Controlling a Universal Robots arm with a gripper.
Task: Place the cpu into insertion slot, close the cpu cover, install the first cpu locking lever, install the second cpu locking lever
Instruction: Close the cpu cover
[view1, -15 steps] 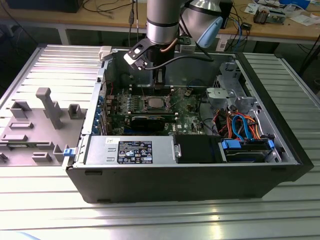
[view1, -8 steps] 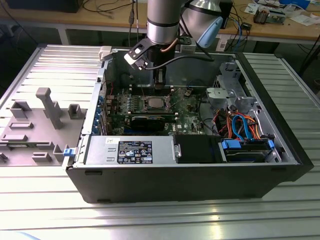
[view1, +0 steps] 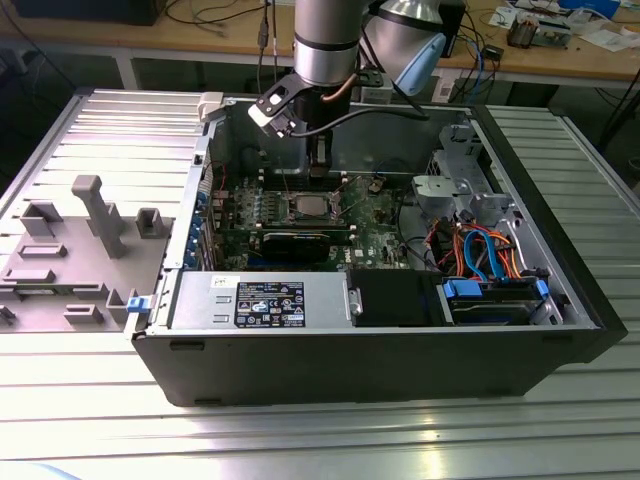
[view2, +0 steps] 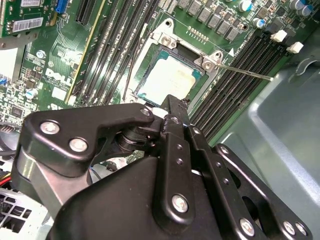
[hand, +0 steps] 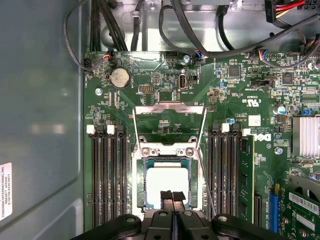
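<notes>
Points the arm (view1: 323, 40) straight down from above into the open computer case (view1: 360, 350) lying on its side on the ribbed metal surface (view1: 300, 430). Holds the wrist vertical, with a small camera block (view1: 272, 108) jutting toward the exterior view's left. Hangs the fingers (view1: 318, 162) low inside the case, just above the green motherboard (view1: 375, 215) and toward its far side. Presses the fingers (hand: 166, 196) flat together in the first wrist view, pad against pad, with nothing gripped between them. Sets their tips over one edge of the cpu (hand: 167, 182); cannot tell whether touching it or just clear of it. Shows the cpu (view2: 167, 77) already seated flat in the insertion slot (hand: 137, 190), silver-grey top up and square to the metal frame, in both wrist views. Finds the cpu cover (hand: 170, 107) swung open, tilted back from the slot on the side toward the round coin battery (hand: 120, 78), with green board visible through its window. Finds a thin locking lever (hand: 206, 182) unlatched just beside the slot, running along the black memory slots (hand: 227, 170) in the first wrist view. Picks out a locking lever (view2: 245, 72) in the second wrist view too, as a bare rod sticking out sideways from a screwed corner of the frame. Places a grey fixture tray (view1: 70, 250) on the surface at the exterior view's left of the case, well apart from the fingers.
</notes>
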